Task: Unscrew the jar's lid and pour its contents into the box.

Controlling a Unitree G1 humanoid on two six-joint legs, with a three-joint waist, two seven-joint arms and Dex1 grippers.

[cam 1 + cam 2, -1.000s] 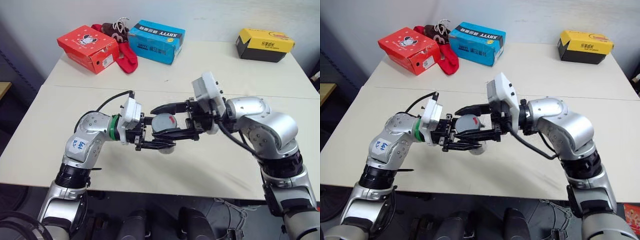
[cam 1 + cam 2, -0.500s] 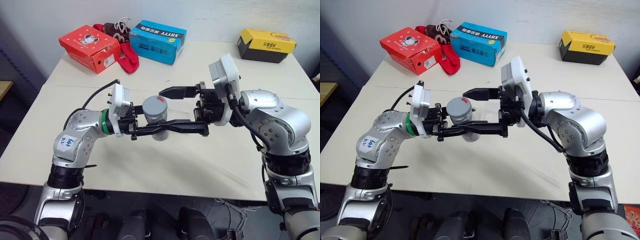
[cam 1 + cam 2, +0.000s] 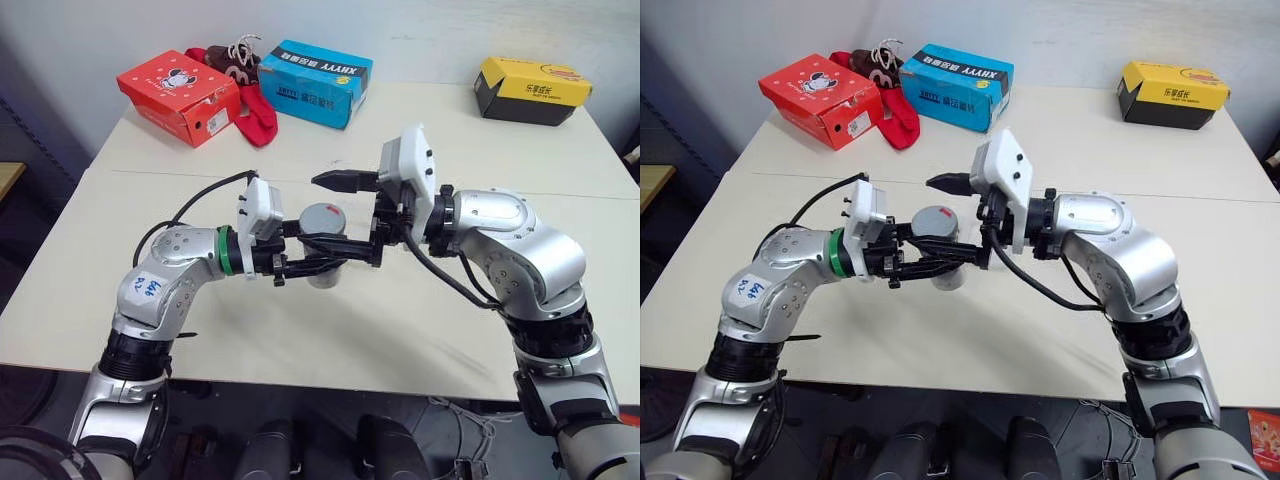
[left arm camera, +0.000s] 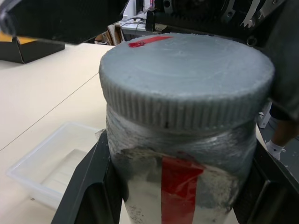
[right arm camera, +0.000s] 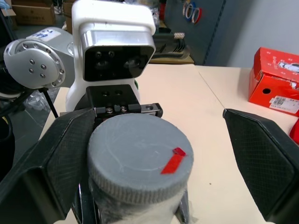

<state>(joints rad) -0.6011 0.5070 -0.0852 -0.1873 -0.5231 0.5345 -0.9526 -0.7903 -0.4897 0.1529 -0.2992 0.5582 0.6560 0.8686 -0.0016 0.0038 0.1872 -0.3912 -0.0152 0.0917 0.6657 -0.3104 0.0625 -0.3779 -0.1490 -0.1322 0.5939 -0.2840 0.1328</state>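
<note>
Left gripper jaws pinch the small silvery red-labelled jar above the desk; right gripper jaws spread astride its ribbed grey screw lid. Risk: closing off-centre, they could slip on the lid or twist the jar loose, spilling beside the translucent white plastic box below the jar.

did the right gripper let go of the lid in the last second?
Yes. The right gripper was clamped on the lid; now its fingers stand wide apart either side, while the left gripper holds the jar.

You have the jar between the two grippers above the table, lid on top; the box lies on the table beneath, and three shoe boxes sit along the far edge
</note>
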